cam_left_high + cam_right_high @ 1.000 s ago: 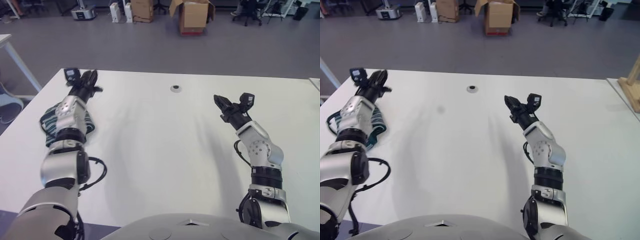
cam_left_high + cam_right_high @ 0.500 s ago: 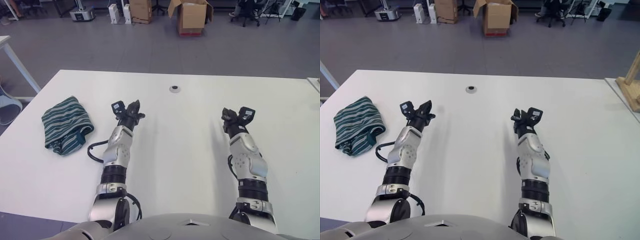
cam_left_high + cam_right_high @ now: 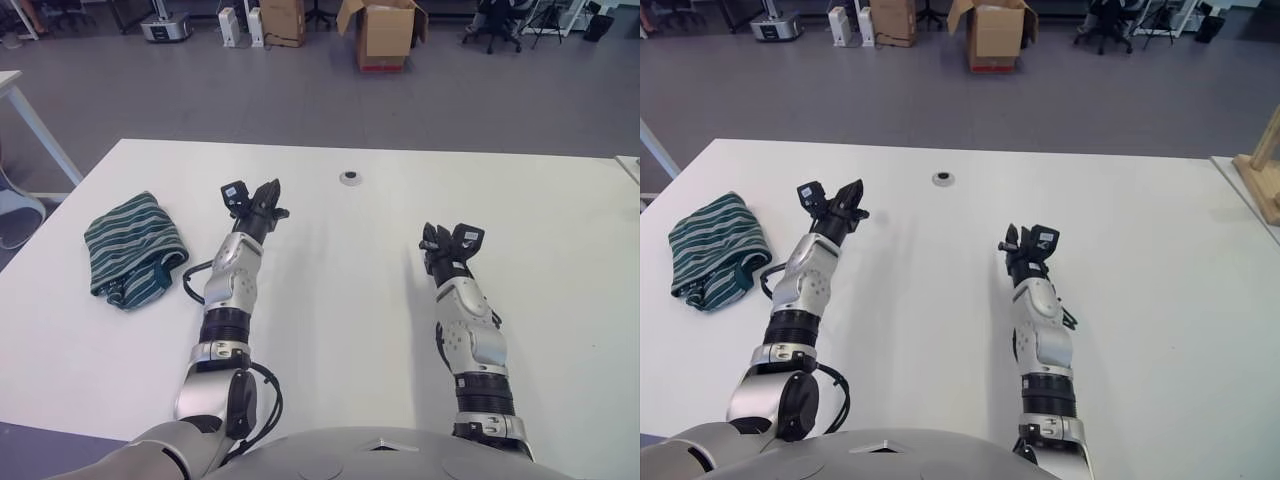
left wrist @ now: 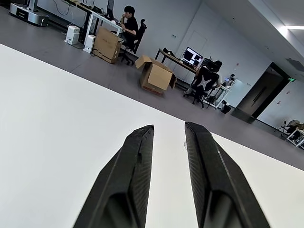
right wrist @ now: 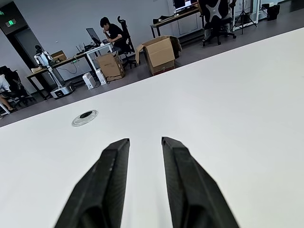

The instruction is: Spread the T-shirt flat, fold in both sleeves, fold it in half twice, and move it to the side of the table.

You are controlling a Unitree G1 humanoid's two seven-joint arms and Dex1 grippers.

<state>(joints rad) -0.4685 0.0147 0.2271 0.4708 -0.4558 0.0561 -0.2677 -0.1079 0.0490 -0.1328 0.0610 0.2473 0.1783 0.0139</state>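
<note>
The T-shirt [image 3: 133, 248] is a green, white-striped, folded bundle lying near the left edge of the white table [image 3: 330, 320]. My left gripper [image 3: 268, 196] hovers over the bare tabletop to the right of the bundle and well apart from it. Its fingers [image 4: 135, 175] are open with nothing between them. My right gripper [image 3: 432, 240] is over the right half of the table, far from the T-shirt. Its fingers [image 5: 111, 180] are also open and empty.
A small round grommet [image 3: 350, 177] sits in the table near the far edge, between the two arms. A wooden frame [image 3: 1265, 170] stands past the right table edge. Cardboard boxes [image 3: 385, 32] and office chairs stand on the floor beyond.
My left arm has pulled away from over the T-shirt towards the table's middle, uncovering the bundle. My right gripper has shifted left and nearer. The T-shirt lies where it was.
</note>
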